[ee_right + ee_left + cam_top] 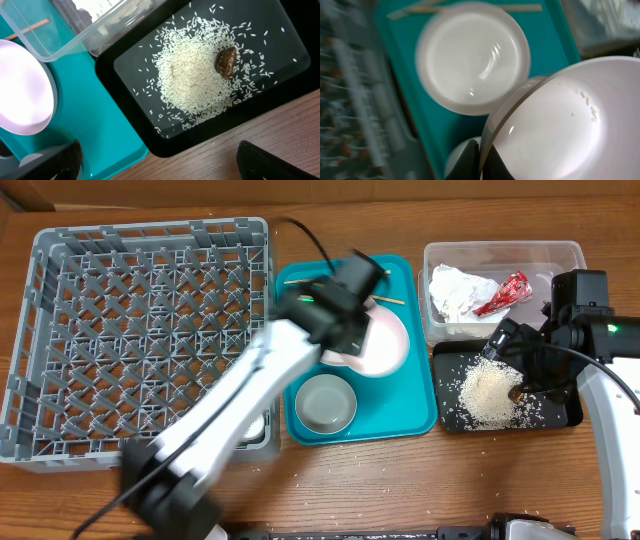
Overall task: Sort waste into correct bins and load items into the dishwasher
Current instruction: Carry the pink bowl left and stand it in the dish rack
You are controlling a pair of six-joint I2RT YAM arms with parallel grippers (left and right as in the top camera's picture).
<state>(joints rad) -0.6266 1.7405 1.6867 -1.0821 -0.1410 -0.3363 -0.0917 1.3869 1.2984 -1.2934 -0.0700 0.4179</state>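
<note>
My left gripper (345, 340) (482, 150) is shut on the rim of the white-pinkish plate (385, 340) (560, 115) and holds it tilted over the teal tray. A few rice grains cling to the plate. Another pale plate (472, 57) sits under my arm and a pale bowl sits nearer the front. The chopsticks (385, 299) (470, 8) lie at the tray's far end. My right gripper (522, 370) (160, 165) is open and empty over the black tray (450, 360) (280, 115), which holds rice (192, 80) and a brown scrap (226, 61). The clear tub (500, 248) holds the napkin (455, 290) and red wrapper (505, 292).
The grey dish rack (40, 240) fills the left side. A small white object, perhaps the cup (256, 425), sits in its front right corner, half hidden by my left arm. The teal tray (410, 410) lies between the rack and the bins. A few grains lie on the table.
</note>
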